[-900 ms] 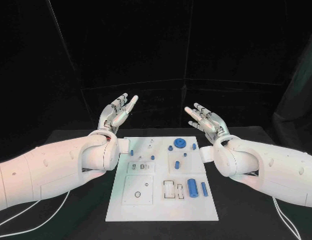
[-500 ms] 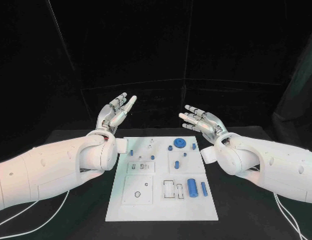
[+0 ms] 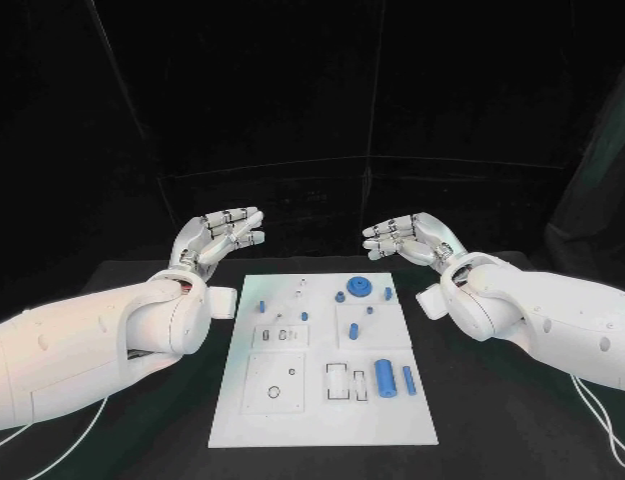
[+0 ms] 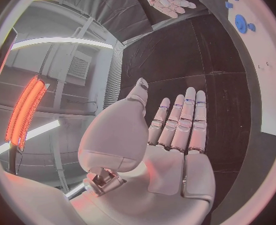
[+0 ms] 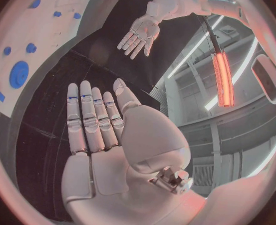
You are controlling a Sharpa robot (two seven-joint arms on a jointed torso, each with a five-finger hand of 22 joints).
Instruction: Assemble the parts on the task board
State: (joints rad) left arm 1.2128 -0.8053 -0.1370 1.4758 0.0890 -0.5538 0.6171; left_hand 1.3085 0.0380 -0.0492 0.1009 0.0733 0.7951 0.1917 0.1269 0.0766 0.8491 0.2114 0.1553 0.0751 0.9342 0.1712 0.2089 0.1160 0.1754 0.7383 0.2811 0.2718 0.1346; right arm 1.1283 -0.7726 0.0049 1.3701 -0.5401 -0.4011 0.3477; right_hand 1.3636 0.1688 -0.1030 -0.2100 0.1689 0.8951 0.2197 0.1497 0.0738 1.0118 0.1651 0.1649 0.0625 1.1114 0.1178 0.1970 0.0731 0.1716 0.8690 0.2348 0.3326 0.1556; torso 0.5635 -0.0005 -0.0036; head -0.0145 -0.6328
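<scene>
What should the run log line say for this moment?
left hand: open, raised beyond task board | right hand: open, raised | parts: on board, untouched

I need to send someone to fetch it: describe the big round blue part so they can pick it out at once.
Start at the white board in the middle of the black table. Go to its far edge, right of centre, between the two raised hands. The round blue disc there is the widest blue piece; the small blue pegs around it are much narrower.

I see both arms raised in front of me. My left hand (image 3: 220, 238) is empty, fingers apart. My right hand (image 3: 410, 238) mirrors it, also holding nothing.
</scene>
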